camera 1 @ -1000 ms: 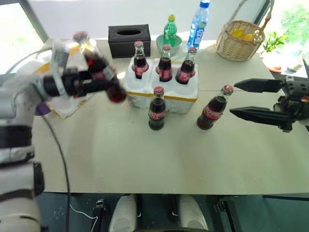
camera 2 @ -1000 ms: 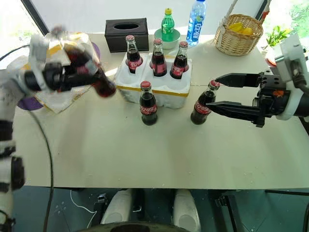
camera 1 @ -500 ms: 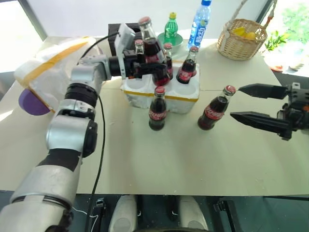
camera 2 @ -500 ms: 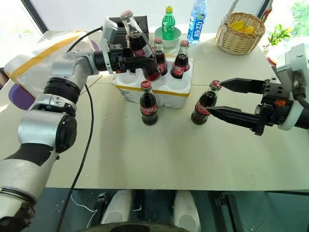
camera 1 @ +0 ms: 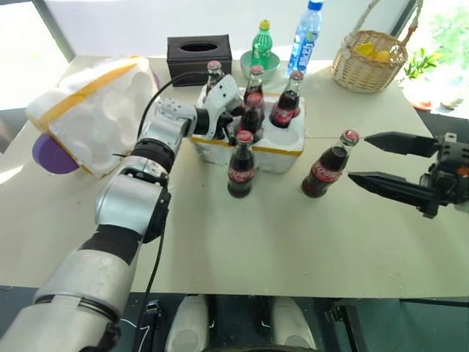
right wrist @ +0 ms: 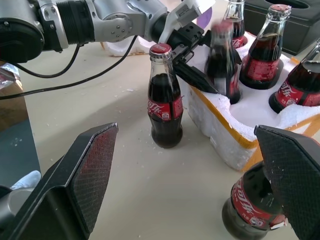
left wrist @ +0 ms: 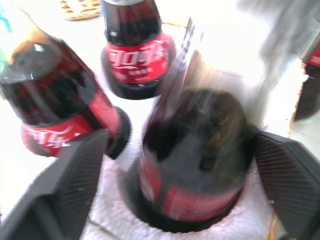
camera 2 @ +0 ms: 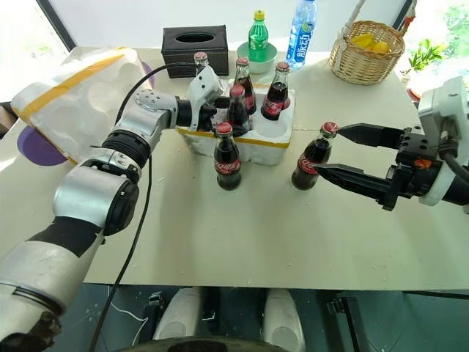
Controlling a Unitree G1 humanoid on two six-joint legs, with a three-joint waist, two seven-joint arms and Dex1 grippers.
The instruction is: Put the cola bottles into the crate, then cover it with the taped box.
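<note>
Fourth cola bottle seated in the crate, our left jaws spread around it.

Our left gripper [left wrist: 175, 150] stood over the crate [camera 1: 282, 150], its jaws spread on either side of a cola bottle [left wrist: 192, 160] that sat in a front socket, just in front of three bottles [camera 2: 277, 92] in the back row. Two more cola bottles stood on the worktop [camera 1: 293, 242]: one [camera 1: 239, 165] just in front of the crate, one [camera 1: 325, 167] off to its right. Our right gripper [camera 1: 381, 160] hung beside that second bottle, jaws wide apart and holding nothing. The taped box [camera 1: 91, 110] lay tilted at the worktop's left edge, well apart from the crate.
</note>
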